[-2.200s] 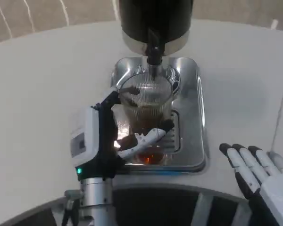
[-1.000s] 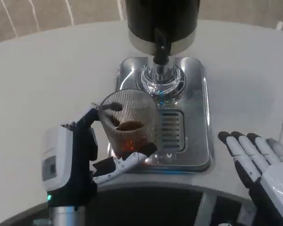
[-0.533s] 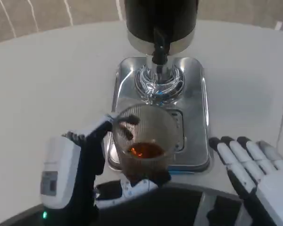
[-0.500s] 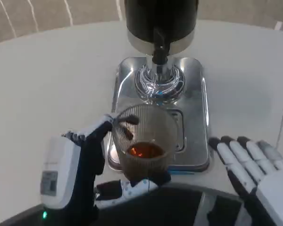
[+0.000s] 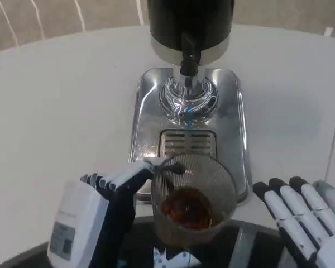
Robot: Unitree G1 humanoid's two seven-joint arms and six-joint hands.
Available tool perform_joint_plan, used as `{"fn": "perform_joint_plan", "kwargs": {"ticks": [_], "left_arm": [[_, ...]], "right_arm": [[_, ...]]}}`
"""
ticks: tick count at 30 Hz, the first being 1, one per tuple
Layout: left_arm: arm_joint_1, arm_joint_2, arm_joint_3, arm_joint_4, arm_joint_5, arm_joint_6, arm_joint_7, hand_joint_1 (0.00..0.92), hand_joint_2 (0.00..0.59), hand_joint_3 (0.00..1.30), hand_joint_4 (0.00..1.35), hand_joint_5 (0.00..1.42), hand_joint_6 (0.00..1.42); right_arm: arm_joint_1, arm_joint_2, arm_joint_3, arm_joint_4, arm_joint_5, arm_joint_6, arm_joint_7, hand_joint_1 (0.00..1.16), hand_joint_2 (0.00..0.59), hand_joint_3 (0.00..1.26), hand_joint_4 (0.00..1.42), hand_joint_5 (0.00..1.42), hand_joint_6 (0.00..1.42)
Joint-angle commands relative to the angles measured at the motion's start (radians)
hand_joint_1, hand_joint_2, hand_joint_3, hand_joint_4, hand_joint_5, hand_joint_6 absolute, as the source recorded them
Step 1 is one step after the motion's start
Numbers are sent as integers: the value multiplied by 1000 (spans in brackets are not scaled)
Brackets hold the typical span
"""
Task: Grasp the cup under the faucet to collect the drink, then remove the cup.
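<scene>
White table [image 5: 61, 106], ribbed cup [image 5: 194, 206] apparently less than half-full.

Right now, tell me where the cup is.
In the head view the cup sits low and centre, held by the left hand, near the drip tray's front edge.

Bright, even overhead light on the white desk [image 5: 56, 111]. Sharp glare spots on the chrome drip tray [image 5: 234, 128] at centre. Soft shadows. The near left hand [image 5: 95, 223] looks slightly blurred at lower left.
</scene>
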Motion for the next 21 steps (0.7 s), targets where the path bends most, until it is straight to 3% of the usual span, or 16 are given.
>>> {"fn": "perform_joint_plan", "kwargs": {"ticks": [1,9,21], "left_arm": [[24,0,3,-34,-16,-42,-14,718,99,1100,1216,1349,1424],[53,-11,10,-45,-23,-67,-22,717,100,1101,1216,1349,1424],[55,-30,9,-30,-36,-71,-42,717,101,1099,1216,1349,1424]], "right_arm": [[28,9,-12,3,-9,-22,-31,262,586,0,0,0,0],[47,27,7,-6,-26,-57,-49,251,586,0,0,0,0],[39,101,59,-5,-74,-48,-65,238,586,0,0,0,0]]}}
